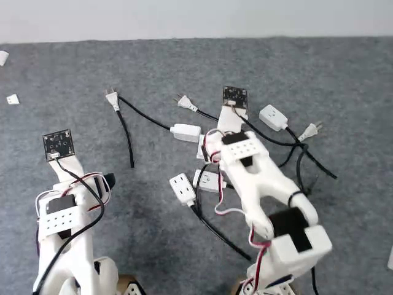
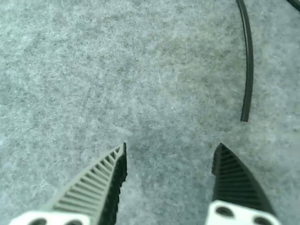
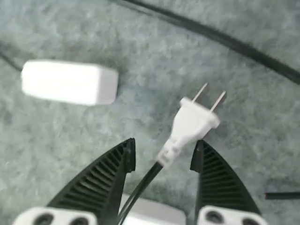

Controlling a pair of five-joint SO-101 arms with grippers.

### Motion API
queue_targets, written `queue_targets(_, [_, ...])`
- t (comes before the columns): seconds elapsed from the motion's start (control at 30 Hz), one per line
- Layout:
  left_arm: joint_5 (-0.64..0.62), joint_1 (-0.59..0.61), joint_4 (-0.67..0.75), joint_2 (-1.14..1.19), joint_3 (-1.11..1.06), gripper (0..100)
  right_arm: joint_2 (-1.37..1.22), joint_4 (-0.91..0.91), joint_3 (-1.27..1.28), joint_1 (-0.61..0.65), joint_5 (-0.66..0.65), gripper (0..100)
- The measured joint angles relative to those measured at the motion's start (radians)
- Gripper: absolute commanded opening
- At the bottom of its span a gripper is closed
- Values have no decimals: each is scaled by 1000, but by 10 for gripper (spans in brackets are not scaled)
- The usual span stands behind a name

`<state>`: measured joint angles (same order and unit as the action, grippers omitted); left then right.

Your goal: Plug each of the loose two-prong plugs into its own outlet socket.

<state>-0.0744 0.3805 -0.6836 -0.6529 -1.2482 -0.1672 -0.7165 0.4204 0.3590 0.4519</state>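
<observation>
In the right wrist view, a white two-prong plug (image 3: 194, 119) lay flat on the gray desk (image 3: 56, 154) with its prongs pointing away from the arm. Its black cable (image 3: 140, 187) ran back between the right fingers (image 3: 105, 176). These fingers stood well open, one on each side of the plug's neck, and they held nothing. A white socket block (image 3: 70, 83) lay near this plug but did not touch it. A second black cable (image 3: 211, 33) crossed the desk beyond the prongs.

The left fingers (image 2: 98, 183) were also spread wide above the carpet-like surface, with nothing between them. The loose end of a black cord (image 2: 246, 70) lay beyond them, off to one side.

From the high view, three plugs lay loose on the far part of the desk. One was the far-left plug (image 1: 112, 98), one the middle plug (image 1: 184, 102) just beside the right arm's (image 1: 264, 178) front end, and one the far-right plug (image 1: 310, 131). Each lay apart from the sockets. An oblong socket (image 1: 185, 132) lay near the middle plug, a square socket (image 1: 273, 117) lay near the far-right plug, and two near sockets (image 1: 182, 187) lay side by side against the right arm. I could not tell which of these plugs was the one between the right fingers. The left arm (image 1: 61, 215) stood well apart from all of them.
</observation>
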Motion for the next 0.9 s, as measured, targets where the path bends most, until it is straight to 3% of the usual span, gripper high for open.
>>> queue_targets(0.1, [0, 0, 0, 0, 0, 280, -25, -26, -38, -31, 0, 170])
queue_targets(0.23, [0, 0, 0, 0, 0, 280, -34, -54, -63, -34, 0, 3])
queue_targets(0.37, [0, 0, 0, 0, 0, 280, -34, -54, -64, -44, 0, 51])
queue_targets(0.7, [37, 0, 0, 0, 0, 280, -34, -54, -64, -71, 0, 20])
queue_targets(0.9, [43, 0, 0, 0, 0, 280, -34, -87, -64, -64, 0, 178])
